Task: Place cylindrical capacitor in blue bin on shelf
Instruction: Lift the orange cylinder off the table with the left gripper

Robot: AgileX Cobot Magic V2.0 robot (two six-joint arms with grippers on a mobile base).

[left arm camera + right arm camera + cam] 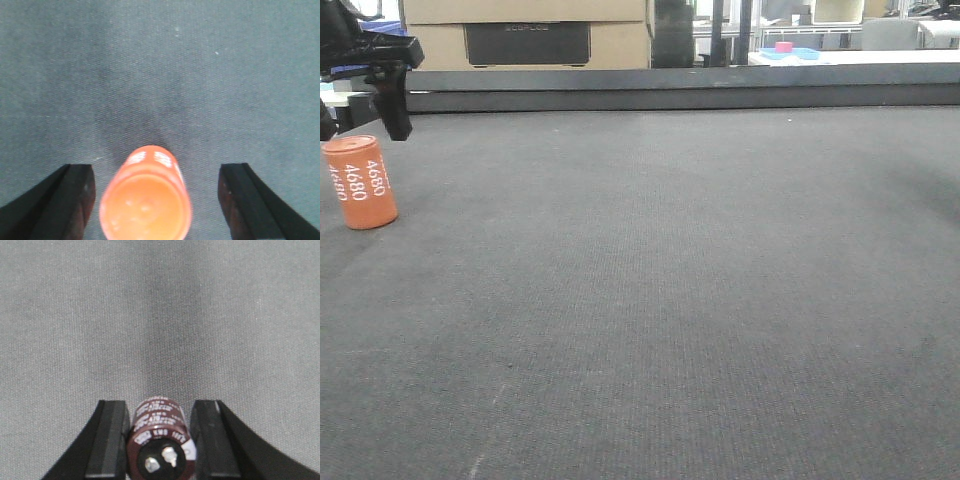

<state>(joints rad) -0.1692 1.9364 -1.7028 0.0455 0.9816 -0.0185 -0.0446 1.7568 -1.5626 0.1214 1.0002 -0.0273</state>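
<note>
While left fingers (70,200) stood spread either side of upright orange cylindrical battery cell (146,200) on grey tabletop (160,60), right fingers (112,440) pinched dark brown two-terminal can (160,440). Good grasp needed left fingers lowered, centred, closing evenly mid-body.

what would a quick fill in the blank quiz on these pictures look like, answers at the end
1. The orange can stands ____ on the grey mat.
2. The number printed repeatedly down its side is ____.
3. The left gripper sits around it with jaws ____, not touching it.
4. The right gripper holds a dark can with ____ metal pins on its end.

Missing words: upright; 4680; open; two
</note>
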